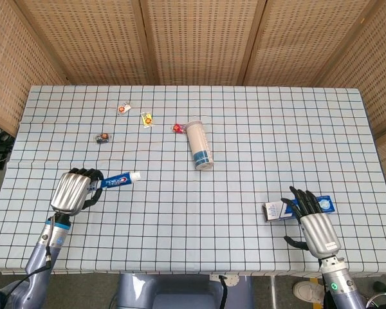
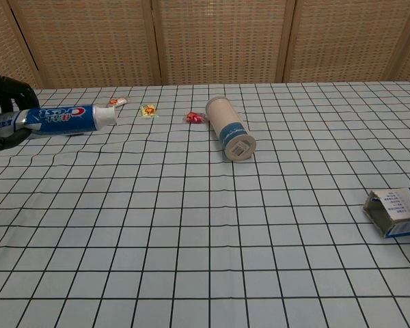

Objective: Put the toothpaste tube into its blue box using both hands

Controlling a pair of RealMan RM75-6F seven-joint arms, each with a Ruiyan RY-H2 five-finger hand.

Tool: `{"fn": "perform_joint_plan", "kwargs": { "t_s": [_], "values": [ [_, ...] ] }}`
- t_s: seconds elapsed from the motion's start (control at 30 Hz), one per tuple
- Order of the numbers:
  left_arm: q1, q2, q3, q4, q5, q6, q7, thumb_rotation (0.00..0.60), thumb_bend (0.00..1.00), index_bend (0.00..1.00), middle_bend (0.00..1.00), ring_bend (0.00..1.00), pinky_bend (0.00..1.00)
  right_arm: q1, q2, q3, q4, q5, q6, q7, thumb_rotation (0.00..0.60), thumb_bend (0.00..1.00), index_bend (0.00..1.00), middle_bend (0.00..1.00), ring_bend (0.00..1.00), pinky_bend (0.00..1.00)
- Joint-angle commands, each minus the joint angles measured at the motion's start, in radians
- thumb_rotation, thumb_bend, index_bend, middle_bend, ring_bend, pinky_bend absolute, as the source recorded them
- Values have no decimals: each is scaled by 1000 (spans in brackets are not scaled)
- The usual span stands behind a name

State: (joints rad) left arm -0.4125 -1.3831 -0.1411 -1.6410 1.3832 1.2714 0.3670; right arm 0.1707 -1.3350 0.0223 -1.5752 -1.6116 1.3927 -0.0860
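My left hand (image 1: 73, 190) grips the tail of the blue and white toothpaste tube (image 1: 119, 179), holding it up off the table with the white cap pointing right. In the chest view the tube (image 2: 65, 119) hangs at the far left with the left hand (image 2: 3, 102) curled round its end. The blue box (image 1: 275, 210) lies on its side near the front right, its open flap end facing left; the chest view shows the box (image 2: 396, 212) at its right edge. My right hand (image 1: 312, 225) hovers over the box's right half, fingers spread, holding nothing.
A white cylinder can (image 1: 199, 145) lies on its side mid-table. Small wrapped sweets (image 1: 147, 119) and another sweet (image 1: 177, 128) are scattered at the back left, plus a dark one (image 1: 102, 137). The checked cloth (image 1: 244, 161) covers the table; wicker screens stand behind.
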Motion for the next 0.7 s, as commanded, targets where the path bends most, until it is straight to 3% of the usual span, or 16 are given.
{"fn": "perform_joint_plan", "kwargs": {
  "t_s": [0.03,0.33,0.7],
  "values": [
    [-3,39,-1,-17,25,-2,-36,600,661,868,524,497,462,39,-26,30,-7,61,-69,-47,600,201,241,7,0,64],
    [-4,69,11,-15,51,2,-76,600,660,868,523,497,462,112,-13,101,23,241,-220,-127,600,214,270,26,0,68],
    [-1,61,20,3,46,7,-91,600,660,868,524,497,462,143,-6,109,106,347,-307,-116,600,216,282,36,0,68]
  ]
}}
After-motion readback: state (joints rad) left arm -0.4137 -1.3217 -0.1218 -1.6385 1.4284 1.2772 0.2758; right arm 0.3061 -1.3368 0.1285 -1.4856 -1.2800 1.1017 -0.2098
